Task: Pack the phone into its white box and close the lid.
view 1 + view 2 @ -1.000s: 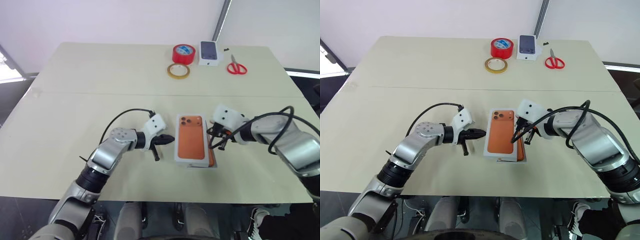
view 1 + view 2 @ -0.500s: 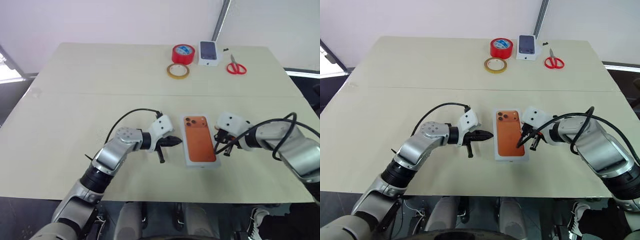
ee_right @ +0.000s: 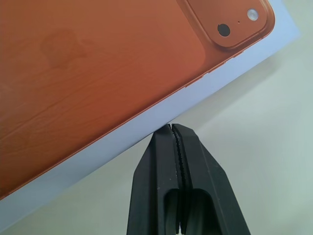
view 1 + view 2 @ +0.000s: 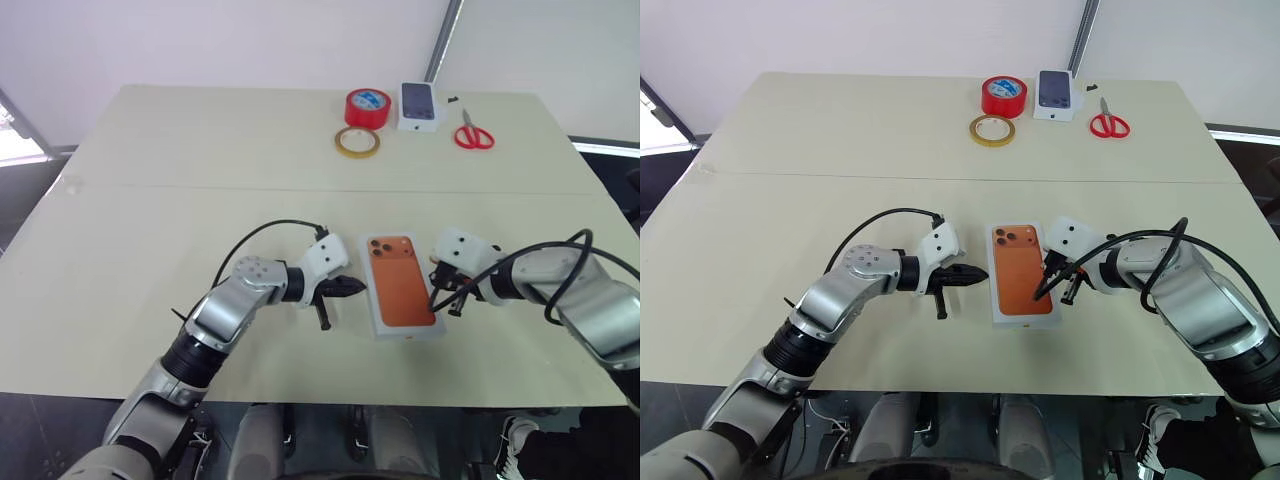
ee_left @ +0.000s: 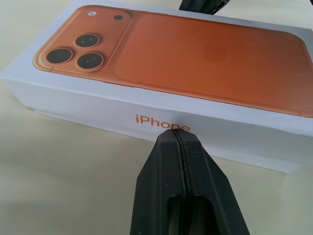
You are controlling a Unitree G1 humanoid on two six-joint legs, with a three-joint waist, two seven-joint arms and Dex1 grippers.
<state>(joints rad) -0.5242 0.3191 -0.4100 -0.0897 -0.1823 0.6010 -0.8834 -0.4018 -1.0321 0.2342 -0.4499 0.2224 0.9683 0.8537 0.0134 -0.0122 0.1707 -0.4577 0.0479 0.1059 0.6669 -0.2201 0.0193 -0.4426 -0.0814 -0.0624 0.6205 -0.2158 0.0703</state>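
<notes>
The lid (image 4: 400, 283), white with an orange phone back printed on top, lies flat on the table's near middle. It covers the white box, and the phone is hidden. My left gripper (image 4: 358, 287) is shut, its tip close against the lid's left side wall (image 5: 161, 115) by the printed word. On the other side my right gripper (image 4: 436, 303) is shut too, with its tip at the lid's right edge (image 3: 146, 125). Neither holds anything.
At the table's far edge stand a red tape roll (image 4: 367, 107), a thin yellowish tape ring (image 4: 357, 141), a smaller white box showing a dark phone (image 4: 419, 105) and red scissors (image 4: 473, 133). Bare tabletop (image 4: 150, 230) stretches to the left.
The lid lay askew with orange showing under its right edge; it now sits square and flat. Both grippers stay shut beside it.
</notes>
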